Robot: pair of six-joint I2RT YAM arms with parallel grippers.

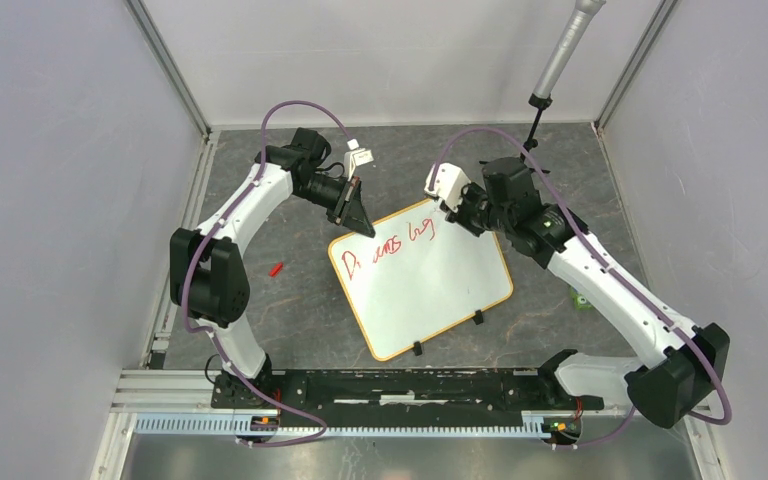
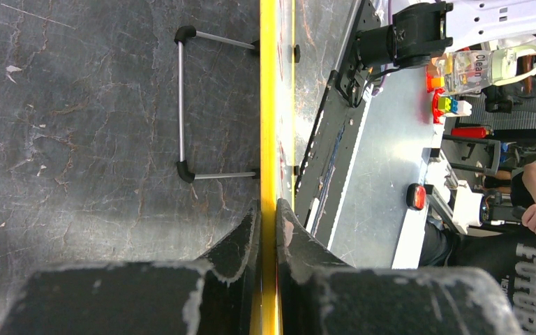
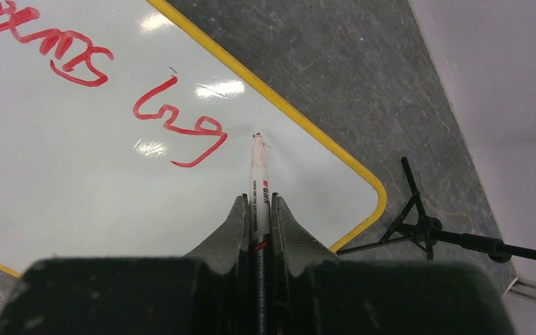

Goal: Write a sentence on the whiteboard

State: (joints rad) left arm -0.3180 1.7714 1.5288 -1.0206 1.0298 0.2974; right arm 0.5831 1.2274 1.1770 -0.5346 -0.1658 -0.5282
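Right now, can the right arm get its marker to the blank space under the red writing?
Probably yes: the right gripper holds the marker at the whiteboard's far edge, and nothing lies on the bare area below the writing.

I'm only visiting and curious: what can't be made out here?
Top view: the sentence is too small to read fully.
Left wrist view: the whiteboard shows edge-on, its writing hidden.
Right wrist view: the picture's edge cuts off the sentence's start.
Top view: small red thing, too small to name.
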